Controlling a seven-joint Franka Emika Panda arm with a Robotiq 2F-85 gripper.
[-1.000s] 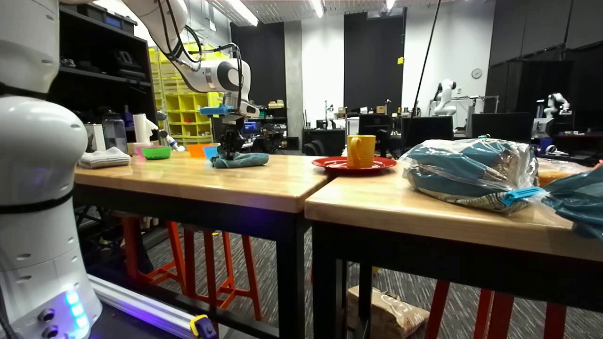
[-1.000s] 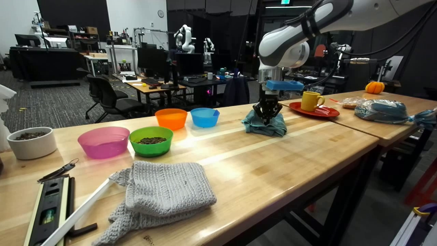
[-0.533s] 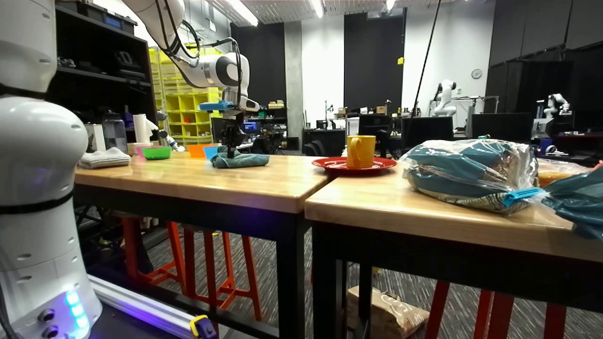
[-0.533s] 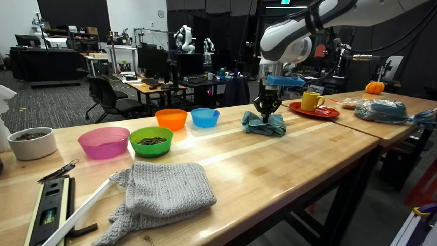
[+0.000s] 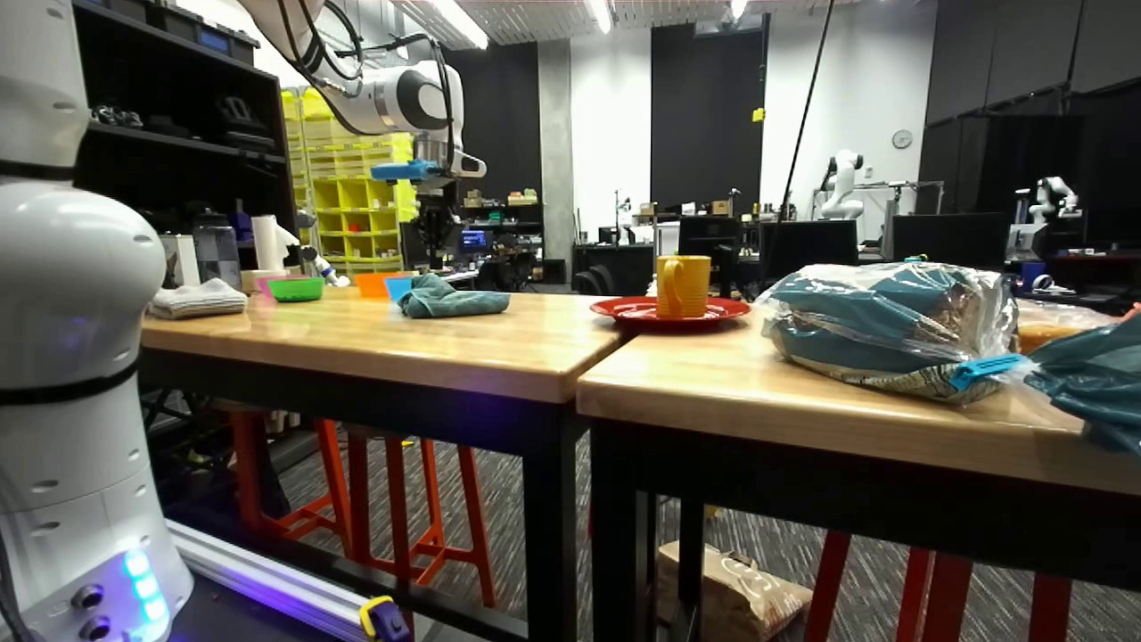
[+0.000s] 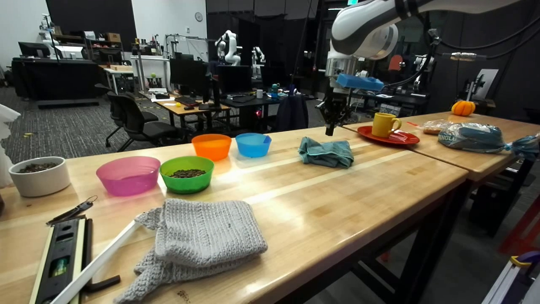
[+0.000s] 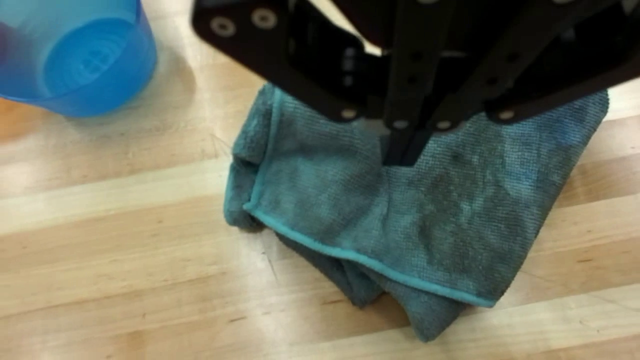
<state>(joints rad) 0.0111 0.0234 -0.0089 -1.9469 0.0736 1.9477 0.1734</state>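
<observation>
One blue bowl [image 6: 253, 150] stands at left; next, a folded teal cloth [image 6: 327, 154] lies below the gripper [image 6: 330, 131], which hangs narrow, empty and apart. Moving well likely means clearing the cloth and, at right, the red plate [image 6: 403, 139].

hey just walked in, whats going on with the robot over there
A robot arm has its gripper hovering over a loosely folded teal cloth that lies on a wooden table. The gripper is closed and holds nothing, and both exterior views show a gap between it and the cloth. A blue bowl and an orange bowl stand to one side of the cloth; to the other, a yellow mug stands on a red plate.
</observation>
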